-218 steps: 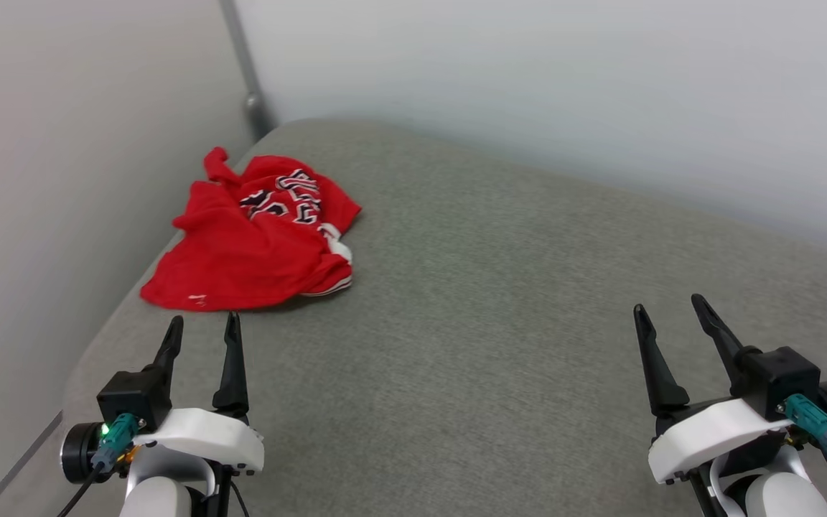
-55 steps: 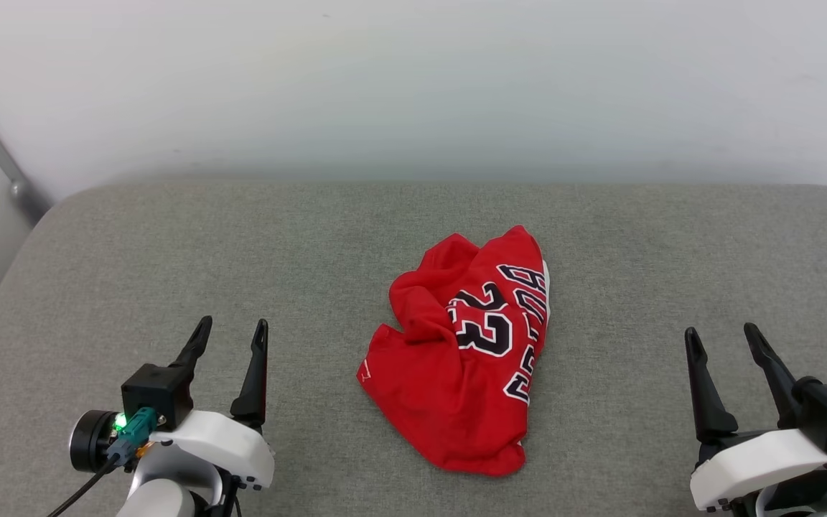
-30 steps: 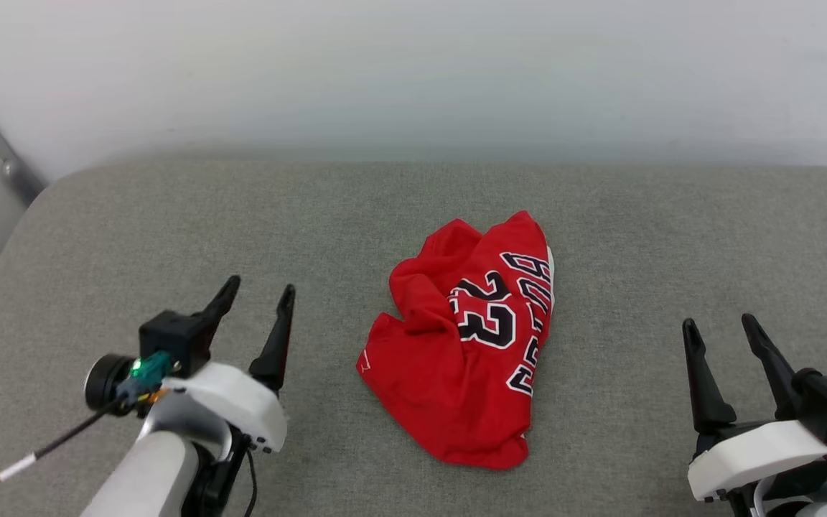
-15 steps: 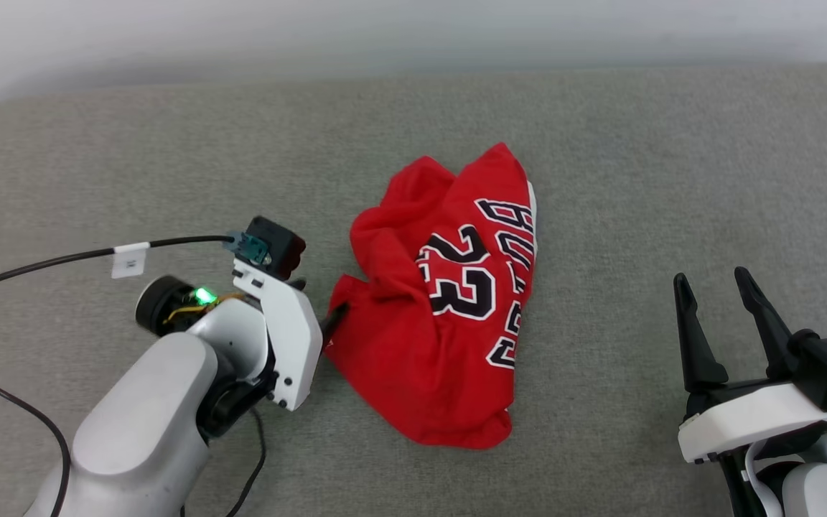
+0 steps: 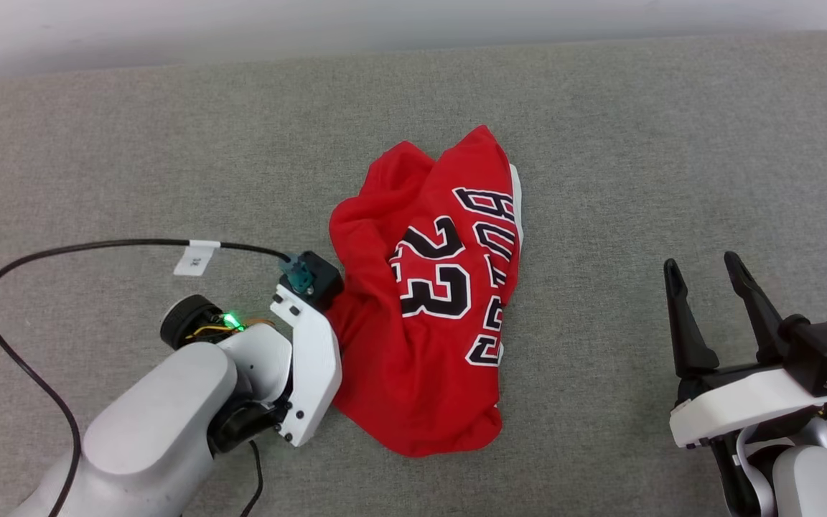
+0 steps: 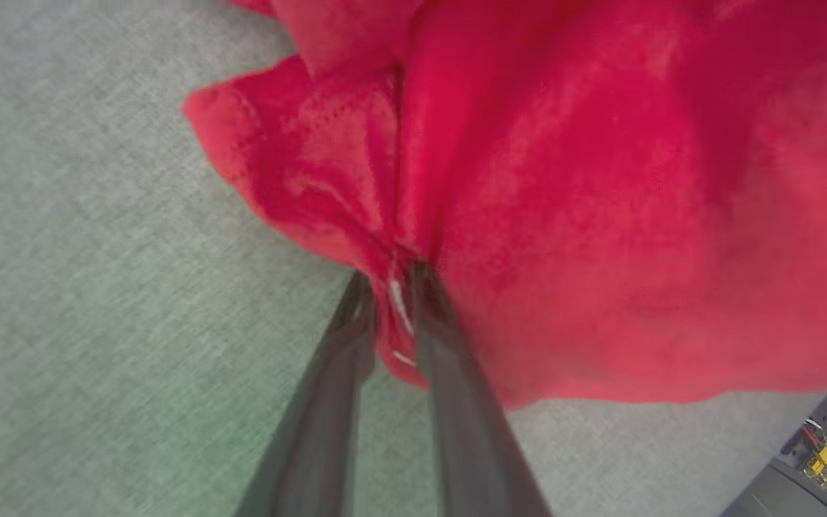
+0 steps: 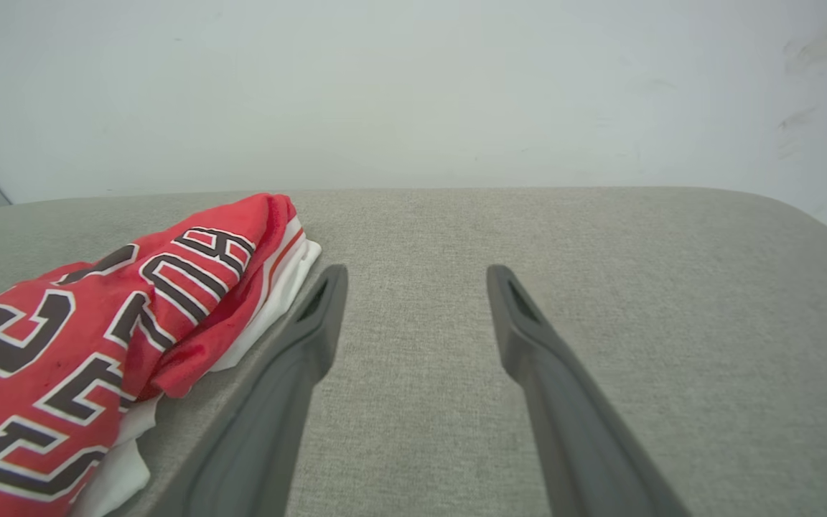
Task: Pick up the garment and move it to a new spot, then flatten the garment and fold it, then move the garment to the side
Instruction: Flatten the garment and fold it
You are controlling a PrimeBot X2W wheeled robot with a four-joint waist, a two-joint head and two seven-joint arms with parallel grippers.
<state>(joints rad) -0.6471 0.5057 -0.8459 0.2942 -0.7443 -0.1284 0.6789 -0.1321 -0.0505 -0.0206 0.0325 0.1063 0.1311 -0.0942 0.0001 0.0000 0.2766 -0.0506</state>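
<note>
**Left gripper has the jersey's edge; the bulk lies to its right**

Your left gripper (image 6: 393,276) is clamped on a fold at the left edge of the jersey (image 5: 428,301). In the left wrist view the two dark fingers (image 6: 342,345) stand close together with a ridge of red cloth and a sliver of white pinched between them. In the head view the wrist housing hides those fingers, so trust the wrist camera for the grip.

The jersey is a crumpled heap in the middle of the grey fabric cushion (image 5: 169,143). Its long axis runs from the far side towards you, leaning slightly left at the near end, with "BULLS 23" reading sideways along it. Almost all of the cloth lies to the right of the pinch. Lifting from here will probably leave the heap hanging from that one edge, so expect it to drag unless you raise it well first.

Your right gripper (image 5: 702,262) is spread wide and holds nothing. It sits at the near right, well apart from the jersey, so the left arm is the one placed to carry.

The cushion is flat, with bare space on both sides of the heap. A pale wall (image 7: 413,86) closes the far side. The left arm's black cable (image 5: 83,248) loops across the cushion to the left.
</note>
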